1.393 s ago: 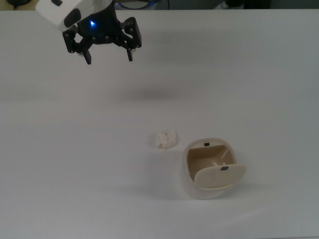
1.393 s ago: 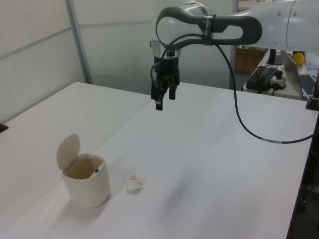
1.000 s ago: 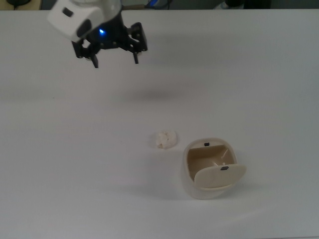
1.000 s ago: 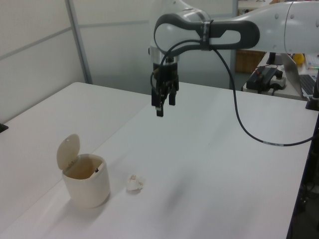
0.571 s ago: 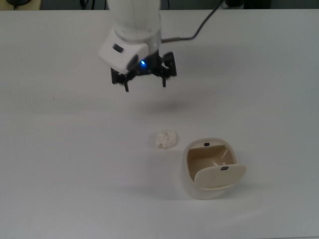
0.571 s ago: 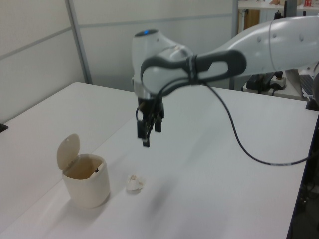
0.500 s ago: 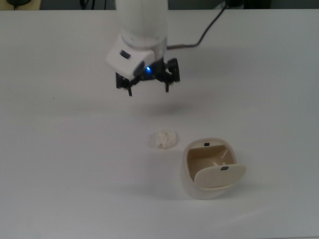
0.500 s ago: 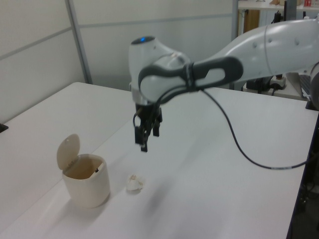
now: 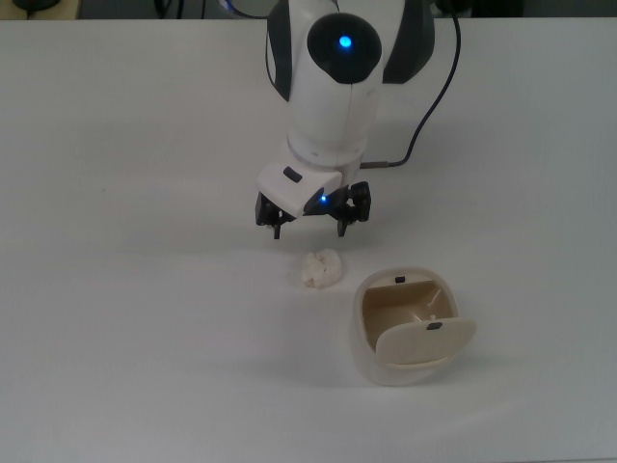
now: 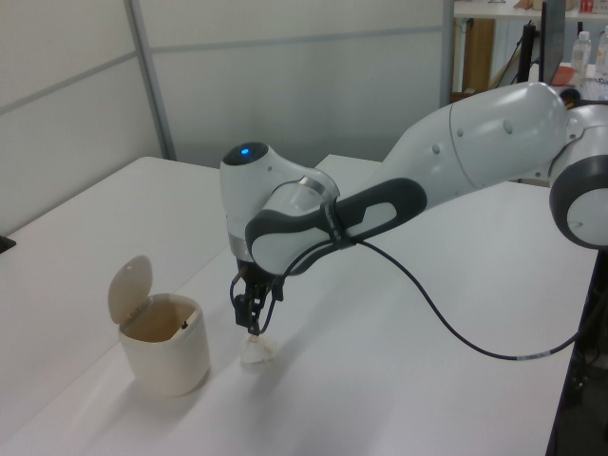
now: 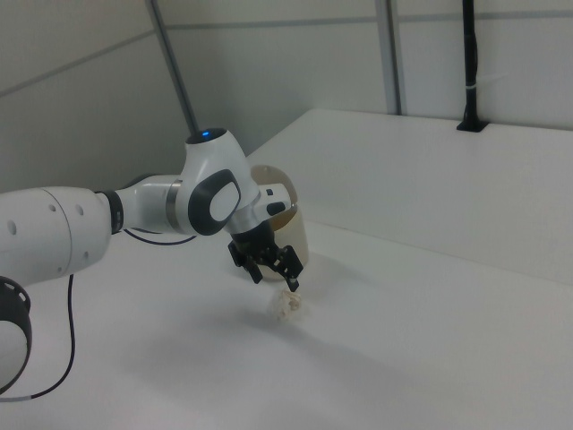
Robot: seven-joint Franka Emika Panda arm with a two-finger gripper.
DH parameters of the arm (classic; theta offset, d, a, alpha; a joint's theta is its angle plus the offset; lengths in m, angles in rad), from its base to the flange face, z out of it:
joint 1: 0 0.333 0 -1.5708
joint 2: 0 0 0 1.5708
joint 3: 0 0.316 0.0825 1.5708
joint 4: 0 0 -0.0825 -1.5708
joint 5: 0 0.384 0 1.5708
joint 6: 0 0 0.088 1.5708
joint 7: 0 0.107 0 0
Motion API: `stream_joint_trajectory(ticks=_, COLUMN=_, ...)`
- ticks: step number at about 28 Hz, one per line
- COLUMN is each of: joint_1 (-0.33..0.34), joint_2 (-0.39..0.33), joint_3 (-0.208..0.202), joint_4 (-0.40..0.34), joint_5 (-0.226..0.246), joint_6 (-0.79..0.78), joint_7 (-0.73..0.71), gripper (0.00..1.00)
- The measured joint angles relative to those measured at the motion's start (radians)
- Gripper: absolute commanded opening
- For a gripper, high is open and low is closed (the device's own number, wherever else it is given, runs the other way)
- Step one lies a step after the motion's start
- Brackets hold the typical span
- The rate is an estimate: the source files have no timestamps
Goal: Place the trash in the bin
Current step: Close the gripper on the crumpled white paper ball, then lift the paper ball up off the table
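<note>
The trash (image 9: 321,268) is a small off-white crumpled wad lying on the white table, just to the top view's left of the bin (image 9: 386,368). The bin is a round cream tub with its swing lid (image 9: 425,340) tipped open, showing a beige inside. My gripper (image 9: 309,231) hangs open just above the trash, slightly toward the top view's top, with nothing between its fingers. In the left view the gripper (image 10: 253,324) is close over the trash (image 10: 256,353), with the bin (image 10: 169,363) to the left view's left. The right view shows the gripper (image 11: 277,280) above the trash (image 11: 288,306), in front of the bin (image 11: 297,237).
The white table (image 9: 116,318) stretches around both objects. A black cable (image 9: 431,106) trails from the arm. A black post (image 11: 469,67) stands at the table's far edge in the right view. Desks with equipment (image 10: 589,57) stand behind in the left view.
The arm has swung from the top view's upper left toward the trash and come down. The gripper has stayed open. The trash and the bin have not moved.
</note>
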Motion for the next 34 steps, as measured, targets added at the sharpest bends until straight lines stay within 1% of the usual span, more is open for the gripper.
stream_joint_trajectory(ticks=7, joint_1=0.022, joint_2=0.046, joint_3=0.0, joint_4=0.0, joint_5=-0.068, joint_6=0.053, joint_7=0.086, gripper=1.0)
stream_joint_trajectory(ticks=15, joint_1=0.041, joint_2=0.092, joint_3=0.0, joint_4=0.0, joint_5=-0.114, joint_6=0.096, joint_7=0.152, gripper=1.0)
stream_joint_trajectory(ticks=17, joint_1=0.043, joint_2=0.098, joint_3=0.0, joint_4=0.001, joint_5=-0.119, joint_6=0.096, joint_7=0.158, gripper=0.91)
stream_joint_trajectory(ticks=18, joint_1=0.043, joint_2=0.101, joint_3=0.0, joint_4=0.001, joint_5=-0.121, joint_6=0.097, joint_7=0.16, gripper=0.81)
stream_joint_trajectory(ticks=22, joint_1=0.047, joint_2=0.104, joint_3=0.0, joint_4=0.001, joint_5=-0.132, joint_6=0.097, joint_7=0.16, gripper=0.6)
stream_joint_trajectory(ticks=23, joint_1=0.048, joint_2=0.104, joint_3=0.0, joint_4=0.002, joint_5=-0.137, joint_6=0.097, joint_7=0.161, gripper=0.49)
stream_joint_trajectory(ticks=26, joint_1=0.051, joint_2=0.105, joint_3=0.0, joint_4=0.002, joint_5=-0.147, joint_6=0.097, joint_7=0.162, gripper=0.35)
stream_joint_trajectory(ticks=27, joint_1=0.052, joint_2=0.105, joint_3=0.0, joint_4=0.002, joint_5=-0.148, joint_6=0.097, joint_7=0.162, gripper=0.26)
stream_joint_trajectory(ticks=32, joint_1=0.055, joint_2=0.112, joint_3=0.0, joint_4=0.002, joint_5=-0.151, joint_6=0.097, joint_7=0.162, gripper=0.09)
stream_joint_trajectory(ticks=34, joint_1=0.055, joint_2=0.114, joint_3=0.0, joint_4=0.004, joint_5=-0.152, joint_6=0.097, joint_7=0.162, gripper=0.07)
